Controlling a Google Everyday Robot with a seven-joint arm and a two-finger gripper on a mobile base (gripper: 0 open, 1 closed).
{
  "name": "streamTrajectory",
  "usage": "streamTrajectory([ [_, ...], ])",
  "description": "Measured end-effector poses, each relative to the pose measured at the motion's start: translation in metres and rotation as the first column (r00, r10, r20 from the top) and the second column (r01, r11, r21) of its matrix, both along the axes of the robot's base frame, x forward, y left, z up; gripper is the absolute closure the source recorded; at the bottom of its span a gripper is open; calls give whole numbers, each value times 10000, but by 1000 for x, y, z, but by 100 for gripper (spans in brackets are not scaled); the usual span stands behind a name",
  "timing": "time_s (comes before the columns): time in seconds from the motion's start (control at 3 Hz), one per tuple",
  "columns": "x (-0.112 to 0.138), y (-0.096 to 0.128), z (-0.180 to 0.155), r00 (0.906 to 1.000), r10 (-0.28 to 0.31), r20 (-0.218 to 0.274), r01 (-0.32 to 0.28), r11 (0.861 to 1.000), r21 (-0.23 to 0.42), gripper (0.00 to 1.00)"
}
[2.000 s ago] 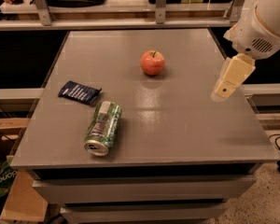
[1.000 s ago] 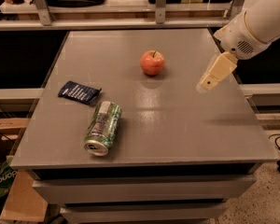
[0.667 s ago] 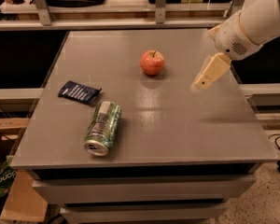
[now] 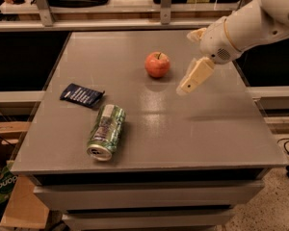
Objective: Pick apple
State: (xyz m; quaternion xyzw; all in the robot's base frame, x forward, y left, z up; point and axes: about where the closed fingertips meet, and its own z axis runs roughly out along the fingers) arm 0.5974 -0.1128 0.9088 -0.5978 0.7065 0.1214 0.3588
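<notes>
The apple (image 4: pixel 157 64) is small, round and red-orange with a short dark stem. It stands upright on the grey table (image 4: pixel 183 138), toward the back and near the middle. My gripper (image 4: pixel 187 61) hangs just right of the apple, a little above the tabletop, on the white arm that comes in from the upper right. One cream finger (image 4: pixel 195 76) points down and to the left toward the table. The other finger (image 4: pixel 196 33) shows farther back. The jaws stand apart with nothing between them. The gripper does not touch the apple.
A green can (image 4: pixel 106 131) lies on its side at the front left of the table. A dark blue packet (image 4: pixel 81 95) lies flat behind it on the left. A shelf rail (image 4: pixel 111 23) runs behind the table. Cardboard boxes (image 4: pixel 9 196) sit on the floor at the lower left.
My gripper has moved left and slightly toward the table's middle, from near the right edge to close beside the apple. The apple, can and packet have not moved.
</notes>
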Motion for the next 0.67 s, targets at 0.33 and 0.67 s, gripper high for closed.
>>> streamTrajectory([
  [0.33,13,20,-9,9994,349,81,-352,9987,379,0],
  [0.67,27,27,-21,9993,369,50,-371,9975,595,0],
])
